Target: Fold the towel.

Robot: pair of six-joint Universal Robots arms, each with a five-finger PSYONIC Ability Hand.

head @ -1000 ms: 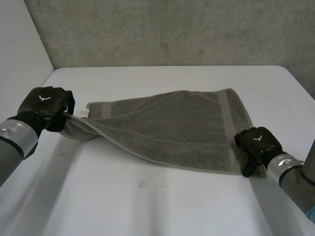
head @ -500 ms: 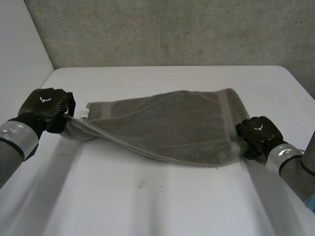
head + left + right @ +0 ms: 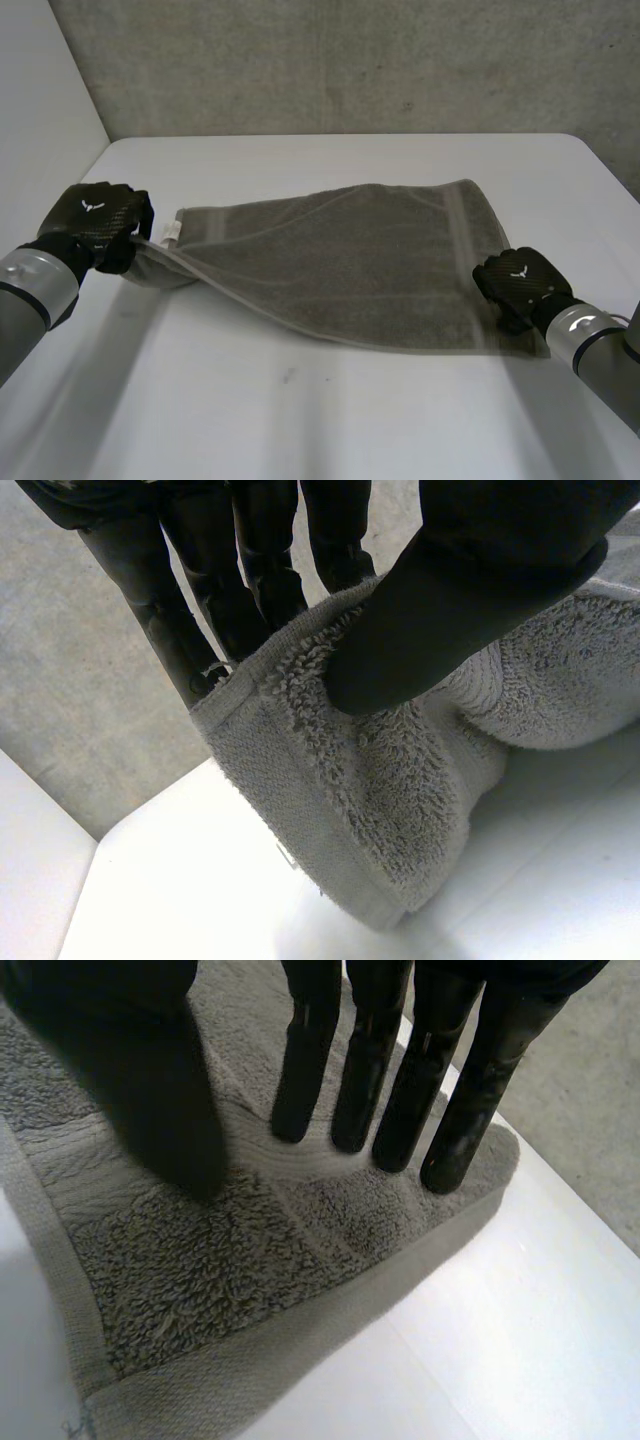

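Left hand (image 3: 470, 590) pinch on towel (image 3: 385, 780) corner

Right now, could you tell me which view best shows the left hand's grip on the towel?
The left wrist view: the left hand pinches the towel's edge between thumb and fingers. The head view shows the hand's back at the towel's left end; the right wrist view shows the right hand instead.
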